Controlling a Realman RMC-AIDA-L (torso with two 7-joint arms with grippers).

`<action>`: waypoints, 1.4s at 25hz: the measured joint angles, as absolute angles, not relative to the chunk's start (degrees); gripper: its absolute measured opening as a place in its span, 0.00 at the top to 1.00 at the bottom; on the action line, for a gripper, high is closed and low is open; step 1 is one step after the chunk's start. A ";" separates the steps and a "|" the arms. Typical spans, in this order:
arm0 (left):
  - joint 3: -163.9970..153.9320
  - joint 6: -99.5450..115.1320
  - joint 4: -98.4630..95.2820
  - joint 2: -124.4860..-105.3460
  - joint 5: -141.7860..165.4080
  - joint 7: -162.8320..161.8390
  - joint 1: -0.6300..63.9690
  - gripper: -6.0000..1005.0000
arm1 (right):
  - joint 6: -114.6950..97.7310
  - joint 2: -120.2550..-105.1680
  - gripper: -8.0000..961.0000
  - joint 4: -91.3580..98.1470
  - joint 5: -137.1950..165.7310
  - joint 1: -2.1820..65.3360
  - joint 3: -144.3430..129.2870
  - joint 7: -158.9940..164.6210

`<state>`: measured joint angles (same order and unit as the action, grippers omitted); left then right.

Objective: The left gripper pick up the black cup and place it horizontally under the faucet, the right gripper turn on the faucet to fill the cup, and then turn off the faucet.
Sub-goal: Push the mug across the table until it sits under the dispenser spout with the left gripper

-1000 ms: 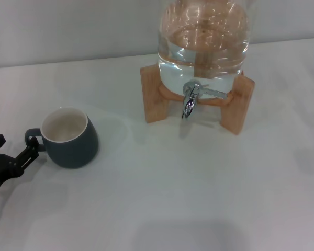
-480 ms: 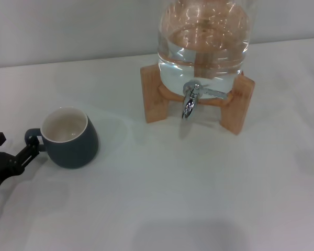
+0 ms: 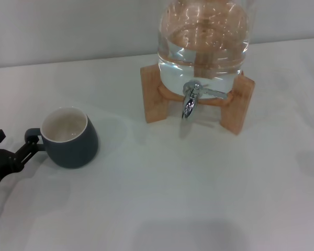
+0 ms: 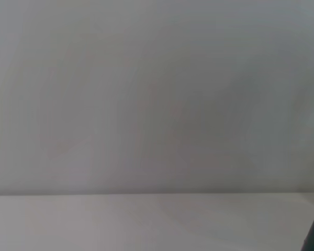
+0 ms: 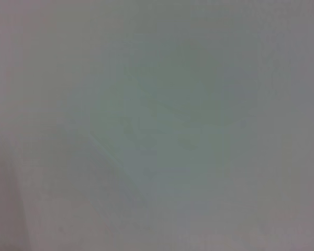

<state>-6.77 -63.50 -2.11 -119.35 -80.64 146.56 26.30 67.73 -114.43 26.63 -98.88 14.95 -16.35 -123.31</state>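
Cup [image 3: 69, 137], black outside and cream inside, upright and empty on the white table [image 3: 199, 198], handle toward the left gripper [image 3: 13, 149]. Gripper fingers spread apart, one tip just beside the handle, holding nothing. Glass jar [image 3: 203, 39], part-filled with water, on a wooden stand [image 3: 234, 102]; faucet [image 3: 191, 99] well apart from the cup, bare tabletop between.

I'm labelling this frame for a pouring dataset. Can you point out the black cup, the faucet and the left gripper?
black cup [image 3: 73, 146], head view, on its dark outer wall below the cream rim.
faucet [image 3: 189, 102], head view, on the chrome spout body.
left gripper [image 3: 13, 151], head view, between its fingertips beside the cup's handle.
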 joint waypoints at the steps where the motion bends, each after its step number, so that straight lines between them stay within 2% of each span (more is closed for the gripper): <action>1: -6.78 -63.50 -2.10 -119.35 -80.65 146.48 26.32 0.13 | 67.75 -114.43 0.11 26.63 -98.87 14.95 -16.35 -123.31; 6: -6.99 -63.73 -2.16 -119.30 -80.67 145.16 26.34 0.13 | 67.77 -114.43 0.11 26.65 -98.87 14.94 -16.35 -123.31; 11: -7.31 -63.60 -2.63 -119.06 -80.07 142.61 26.36 0.27 | 67.77 -114.43 0.11 26.71 -98.87 15.07 -16.35 -123.31; 17: -7.32 -63.45 -2.64 -119.06 -79.86 142.68 26.46 0.51 | 67.77 -114.43 0.11 26.72 -98.88 15.19 -16.35 -123.31; 22: -7.30 -63.33 -2.64 -119.08 -79.81 142.82 26.45 0.75 | 67.77 -114.43 0.11 26.72 -98.87 15.21 -16.35 -123.31; 31: -7.38 -63.28 -2.69 -119.09 -79.79 142.88 26.45 0.83 | 67.74 -114.47 0.11 26.72 -98.87 15.21 -16.35 -123.31; 35: -7.39 -63.33 -2.71 -119.15 -79.78 142.91 26.65 0.84 | 67.64 -114.51 0.11 26.72 -98.87 15.20 -16.35 -123.31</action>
<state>-7.39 -63.33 -2.71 -119.15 -79.78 142.91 26.65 67.64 -114.51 26.72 -98.87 15.20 -16.35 -123.31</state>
